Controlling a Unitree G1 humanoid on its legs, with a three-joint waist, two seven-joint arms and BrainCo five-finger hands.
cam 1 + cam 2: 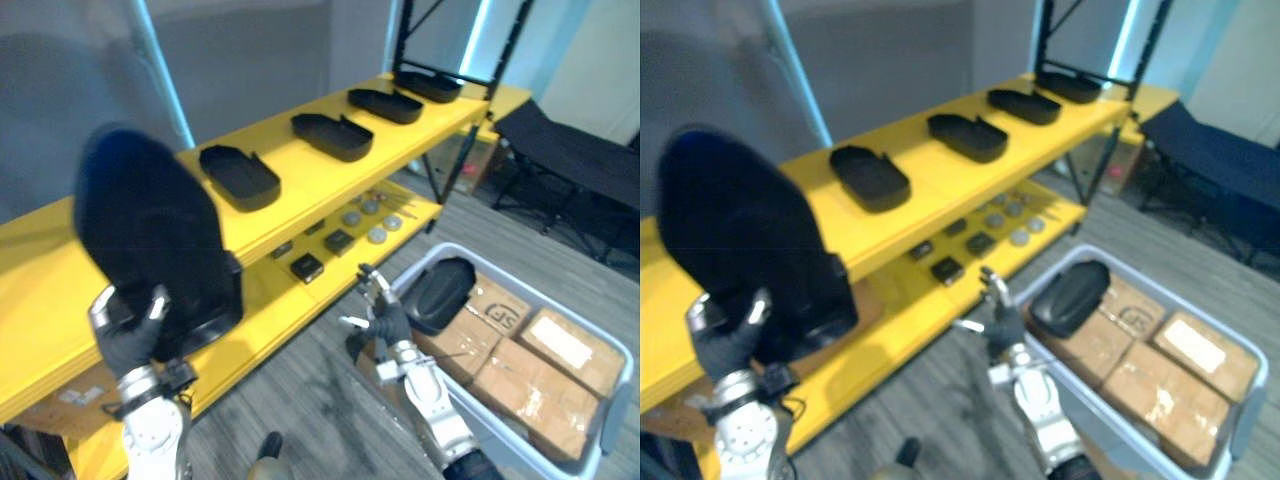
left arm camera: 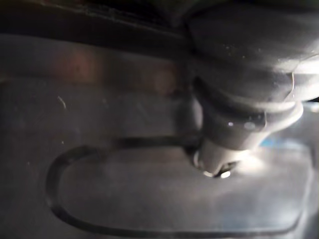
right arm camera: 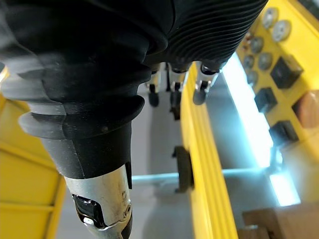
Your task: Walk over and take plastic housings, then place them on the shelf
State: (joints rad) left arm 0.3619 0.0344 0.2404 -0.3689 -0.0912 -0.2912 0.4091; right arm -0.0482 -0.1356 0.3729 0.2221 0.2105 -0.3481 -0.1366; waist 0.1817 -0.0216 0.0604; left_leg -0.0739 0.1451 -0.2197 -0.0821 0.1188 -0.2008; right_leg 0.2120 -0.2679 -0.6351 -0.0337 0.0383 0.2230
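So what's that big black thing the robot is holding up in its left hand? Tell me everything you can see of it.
The black housing is a large rounded-oval shell, matte dark plastic by the look of it. It stands nearly upright in the air, gripped at its lower edge by the left hand, whose fingers curl round it, in front of the yellow shelf. Close up, its surface shows a groove in a rounded-rectangle outline.
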